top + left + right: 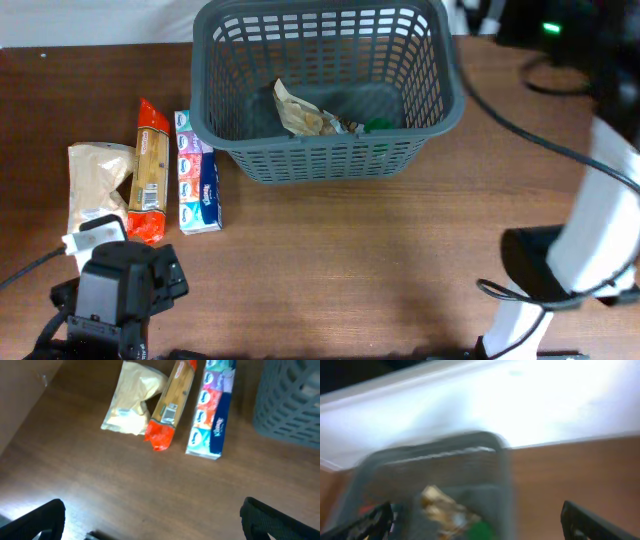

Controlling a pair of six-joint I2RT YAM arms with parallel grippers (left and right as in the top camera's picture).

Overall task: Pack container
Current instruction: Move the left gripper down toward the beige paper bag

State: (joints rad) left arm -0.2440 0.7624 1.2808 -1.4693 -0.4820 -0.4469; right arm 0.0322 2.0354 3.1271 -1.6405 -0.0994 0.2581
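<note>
The dark grey slotted basket stands at the back centre. In it lie a crumpled tan packet and a green item. The basket also shows blurred in the right wrist view, with the tan packet inside. My right gripper is open and empty, facing the basket. My left gripper is open and empty above bare table. Ahead of it lie a beige bag, an orange-red pasta packet and a tissue pack.
The three groceries lie side by side left of the basket: beige bag, pasta packet, tissue pack. The left arm is at the front left. The right arm is at the right, with black cables behind it.
</note>
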